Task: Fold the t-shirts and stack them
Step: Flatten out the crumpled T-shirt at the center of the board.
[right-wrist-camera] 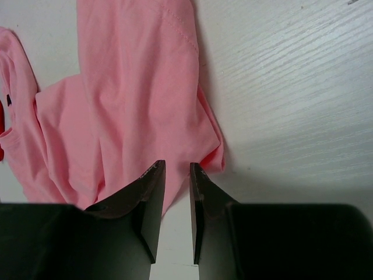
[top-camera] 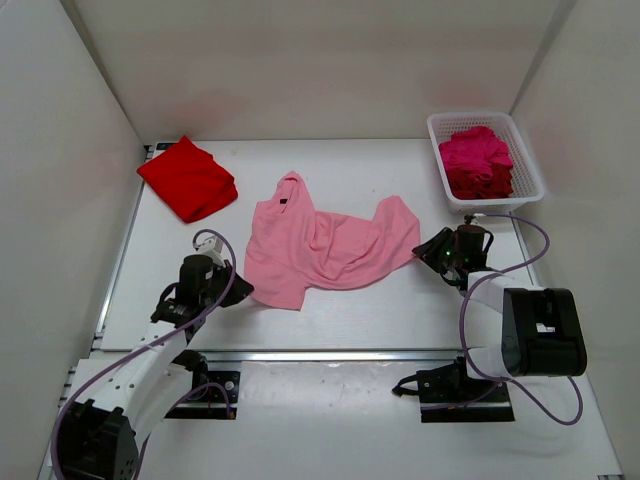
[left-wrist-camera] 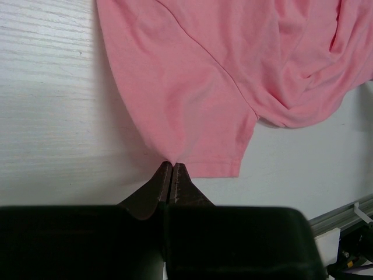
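Top view: your pink t-shirt (top-camera: pixel 325 245) lies rumpled in the middle of the table (top-camera: pixel 400 310). The bright red t-shirt (top-camera: pixel 188 178) sits folded at far left. The magenta t-shirt (top-camera: pixel 478 148) and dark red t-shirt (top-camera: pixel 480 186) are in the basket (top-camera: pixel 443 165).
Left wrist: left gripper (left-wrist-camera: pixel 173 164), jaws pressed together, pinching the pink t-shirt's hem corner.
Right wrist: right gripper (right-wrist-camera: pixel 175 167), jaws narrowly apart, gripping nothing, over the pink t-shirt's edge.

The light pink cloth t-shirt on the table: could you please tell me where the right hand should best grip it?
Grip the light pink cloth t-shirt at its bunched right-hand corner, coming in from the right side: that edge lies nearest the right hand and rises in a fold.
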Tool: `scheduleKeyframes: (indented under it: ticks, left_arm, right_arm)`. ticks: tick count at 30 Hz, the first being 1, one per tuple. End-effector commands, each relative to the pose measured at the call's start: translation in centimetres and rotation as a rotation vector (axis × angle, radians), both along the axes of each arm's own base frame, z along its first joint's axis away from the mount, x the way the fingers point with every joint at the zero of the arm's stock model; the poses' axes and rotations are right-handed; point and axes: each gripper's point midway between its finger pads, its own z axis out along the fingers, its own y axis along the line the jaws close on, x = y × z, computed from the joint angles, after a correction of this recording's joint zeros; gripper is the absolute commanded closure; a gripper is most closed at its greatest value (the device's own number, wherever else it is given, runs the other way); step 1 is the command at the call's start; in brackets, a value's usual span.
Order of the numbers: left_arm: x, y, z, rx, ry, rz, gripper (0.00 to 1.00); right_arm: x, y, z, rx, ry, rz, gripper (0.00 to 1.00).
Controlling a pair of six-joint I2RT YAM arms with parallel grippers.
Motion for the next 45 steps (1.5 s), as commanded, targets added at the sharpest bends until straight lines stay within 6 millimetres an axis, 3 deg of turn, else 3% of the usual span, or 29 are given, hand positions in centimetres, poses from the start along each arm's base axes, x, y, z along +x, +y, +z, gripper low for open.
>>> scheduleKeyframes:
  ticks: [1, 5, 22, 26, 33, 36, 40, 42, 43, 44, 45]
  left_arm:
    - [0.9, -0.4, 1.7, -0.014, -0.047, -0.012, 1.00]
    - [1.0, -0.5, 1.9, -0.017, -0.056, -0.014, 1.00]
    - [0.8, -0.5, 1.4, -0.017, -0.043, -0.014, 1.00]
    - [0.9, -0.5, 1.4, -0.009, -0.042, -0.017, 1.00]
    - [1.3, -0.3, 2.2, -0.009, -0.050, -0.010, 1.00]
    - [1.8, -0.5, 3.4, -0.008, -0.074, -0.016, 1.00]
    - [3.0, -0.3, 6.3, -0.022, -0.115, -0.008, 1.00]
    - [4.3, -0.1, 10.9, -0.029, -0.202, -0.004, 1.00]
    - [4.3, 0.3, 11.5, -0.025, -0.200, 0.002, 1.00]
    - [4.8, 0.6, 14.3, -0.021, -0.249, 0.005, 1.00]
    - [5.4, 0.8, 17.2, -0.025, -0.299, 0.009, 1.00]
  right_arm:
    - [0.3, -0.3, 0.2, -0.008, -0.020, -0.018, 0.79]
    - [0.1, 0.8, 0.1, -0.002, -0.016, 0.010, 0.78]
    - [0.0, 1.0, -0.7, 0.057, 0.005, 0.001, 0.75]
    - [1.1, 0.6, 0.4, 0.094, -0.038, -0.007, 0.78]
    - [2.8, -1.0, 3.0, 0.014, -0.124, -0.028, 1.00]
    - [4.1, -1.3, 4.2, -0.005, -0.149, -0.015, 1.00]
    - [4.8, -0.8, 6.2, -0.027, -0.182, 0.020, 1.00]
    - [5.2, -0.6, 9.3, -0.091, -0.248, 0.027, 1.00]
    - [5.2, 0.1, 11.0, -0.122, -0.279, 0.050, 1.00]
    - [4.7, 0.3, 11.2, -0.159, -0.268, 0.066, 1.00]
    - [5.1, 0.3, 14.6, -0.174, -0.339, 0.050, 1.00]
